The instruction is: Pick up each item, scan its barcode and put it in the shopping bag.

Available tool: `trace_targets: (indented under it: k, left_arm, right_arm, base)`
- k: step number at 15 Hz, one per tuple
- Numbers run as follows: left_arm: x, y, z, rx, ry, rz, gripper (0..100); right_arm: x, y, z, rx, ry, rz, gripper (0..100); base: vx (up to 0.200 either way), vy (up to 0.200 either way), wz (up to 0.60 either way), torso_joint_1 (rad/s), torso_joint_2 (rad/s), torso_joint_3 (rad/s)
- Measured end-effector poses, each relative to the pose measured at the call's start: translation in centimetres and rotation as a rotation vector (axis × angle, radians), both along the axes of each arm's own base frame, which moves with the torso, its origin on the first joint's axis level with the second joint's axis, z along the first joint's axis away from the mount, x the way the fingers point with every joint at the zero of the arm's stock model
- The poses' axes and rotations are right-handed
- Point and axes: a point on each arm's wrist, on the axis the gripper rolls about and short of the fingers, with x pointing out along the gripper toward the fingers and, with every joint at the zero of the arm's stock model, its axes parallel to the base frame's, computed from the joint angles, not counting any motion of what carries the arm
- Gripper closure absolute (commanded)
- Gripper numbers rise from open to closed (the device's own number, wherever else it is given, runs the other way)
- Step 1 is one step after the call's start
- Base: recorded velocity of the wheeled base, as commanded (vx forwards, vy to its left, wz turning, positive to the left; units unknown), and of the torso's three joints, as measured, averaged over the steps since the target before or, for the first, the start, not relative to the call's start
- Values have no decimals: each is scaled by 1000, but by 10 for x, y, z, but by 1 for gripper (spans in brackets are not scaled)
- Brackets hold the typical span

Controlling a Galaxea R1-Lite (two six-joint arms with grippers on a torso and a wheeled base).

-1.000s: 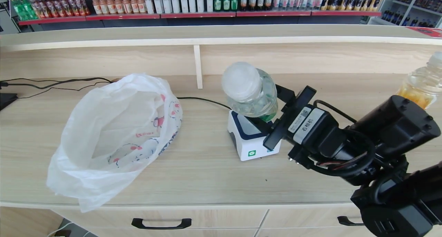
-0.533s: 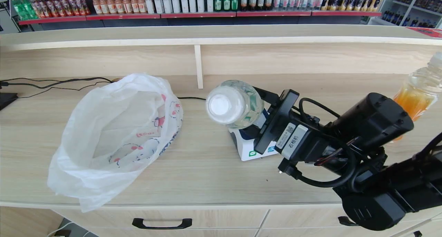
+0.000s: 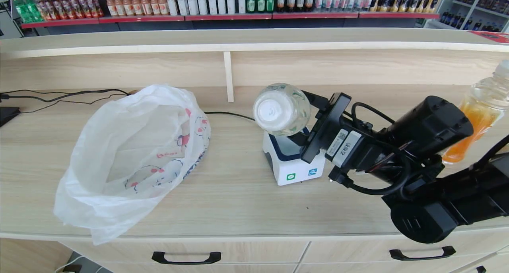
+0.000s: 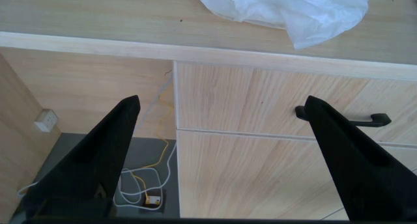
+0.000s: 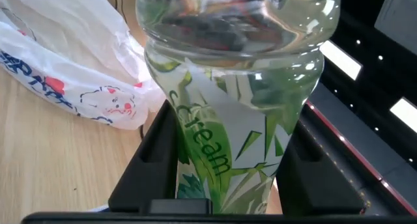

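Observation:
My right gripper (image 3: 307,113) is shut on a clear water bottle (image 3: 283,109) with a white cap and a green leaf label. It holds the bottle tipped on its side just above the white and blue barcode scanner (image 3: 293,163), with the cap turned toward the head camera. In the right wrist view the bottle (image 5: 238,94) sits between the black fingers (image 5: 153,159). The white shopping bag (image 3: 133,153) lies open on the counter to the scanner's left. My left gripper (image 4: 221,165) hangs open below the counter edge, facing the drawers.
An orange drink bottle (image 3: 475,114) stands at the counter's far right, behind my right arm. Black cables (image 3: 63,95) run along the back left. A raised ledge (image 3: 238,46) borders the counter's rear. Drawer handles (image 3: 185,258) sit under the front edge.
The right gripper tipped the bottle flatter, swung it left and lower past the scanner, then brought it back right above the scanner. The bag and the left arm stayed put.

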Motion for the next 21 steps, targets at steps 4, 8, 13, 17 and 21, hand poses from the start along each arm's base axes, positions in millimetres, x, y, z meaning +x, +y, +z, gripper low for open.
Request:
trace_targets:
  k: [4,8,13,17,21]
  left_arm:
    - [0,0,0,0,0,0,0]
    - [0,0,0,0,0,1,0]
    - [0,0,0,0,0,1,0]
    - [0,0,0,0,0,1,0]
    - [0,0,0,0,0,1,0]
  right_arm:
    - [-1,-5,-2,-27,-8,18,100]
    - [-1,-10,-1,-36,-18,24,100]
    - [-5,-13,-1,-42,-24,16,100]
    - [-6,-14,-3,-48,-16,16,100]
    - [-6,-14,-4,-38,5,11,100]
  base:
    - [0,0,0,0,0,0]
    - [0,0,0,0,0,0]
    - [0,0,0,0,0,0]
    - [0,0,0,0,0,0]
    - [0,0,0,0,0,0]
